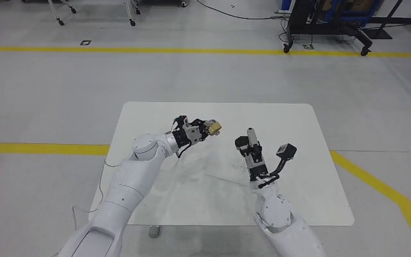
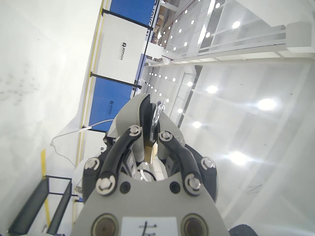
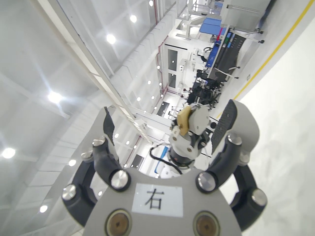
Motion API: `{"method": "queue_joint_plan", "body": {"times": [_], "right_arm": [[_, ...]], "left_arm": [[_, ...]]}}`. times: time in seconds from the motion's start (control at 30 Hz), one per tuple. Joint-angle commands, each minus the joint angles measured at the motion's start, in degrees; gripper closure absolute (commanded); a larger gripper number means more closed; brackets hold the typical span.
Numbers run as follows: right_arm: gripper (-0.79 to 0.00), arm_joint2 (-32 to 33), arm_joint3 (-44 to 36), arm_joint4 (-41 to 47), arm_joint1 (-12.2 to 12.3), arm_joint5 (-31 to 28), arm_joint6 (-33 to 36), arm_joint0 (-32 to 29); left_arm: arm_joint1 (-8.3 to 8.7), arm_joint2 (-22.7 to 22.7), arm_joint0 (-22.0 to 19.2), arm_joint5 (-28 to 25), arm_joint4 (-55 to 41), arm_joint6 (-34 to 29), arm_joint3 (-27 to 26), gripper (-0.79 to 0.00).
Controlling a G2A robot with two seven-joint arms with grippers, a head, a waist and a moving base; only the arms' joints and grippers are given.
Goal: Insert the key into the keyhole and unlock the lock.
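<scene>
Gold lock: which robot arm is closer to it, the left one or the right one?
Left. The left gripper has the gold lock clamped in its jaws. The right gripper is apart from the lock, off to its side, with its jaws open and nothing in them.

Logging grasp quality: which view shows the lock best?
The right wrist view: the lock shows its brass side, clamped in the left gripper. In the left wrist view it sits edge-on between the fingers, with the shackle and a brass sliver visible. In the top view it is a small brass spot at that gripper's tip.
</scene>
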Motion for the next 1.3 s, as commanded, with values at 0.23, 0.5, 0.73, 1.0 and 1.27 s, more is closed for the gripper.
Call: {"method": "queue_joint_plan", "body": {"times": [0.23, 0.5, 0.73, 1.0, 1.27], "right_arm": [[0.0, -0.77, -0.58, 0.51, 0.22, -4.33, 10.3, -0.27], [0.0, -3.36, 5.43, -6.07, -0.95, -4.07, 5.88, 4.29], [0.0, -4.3, 7.17, -6.13, -1.5, -4.31, 6.09, 5.69], [0.0, -4.85, 10.44, -7.39, -2.25, -1.17, 4.72, 8.23], [-0.071, -3.49, 7.37, -1.29, -1.97, -3.63, 9.13, 4.73]], "left_arm": [[-0.85, 1.63, -2.06, 0.18, -1.95, -3.25, 3.99, 0.0], [-1.25, 2.48, -3.06, 0.1, -2.14, -4.83, 5.81, 0.0], [-1.45, 2.79, -3.52, -0.25, -2.14, -5.59, 6.63, 0.0], [-1.63, 3.25, -3.67, -0.51, -1.82, -6.48, 6.77, 0.0], [-1.21, 2.55, -3.94, -5.07, 1.96, -3.69, 5.87, 0.0]]}}
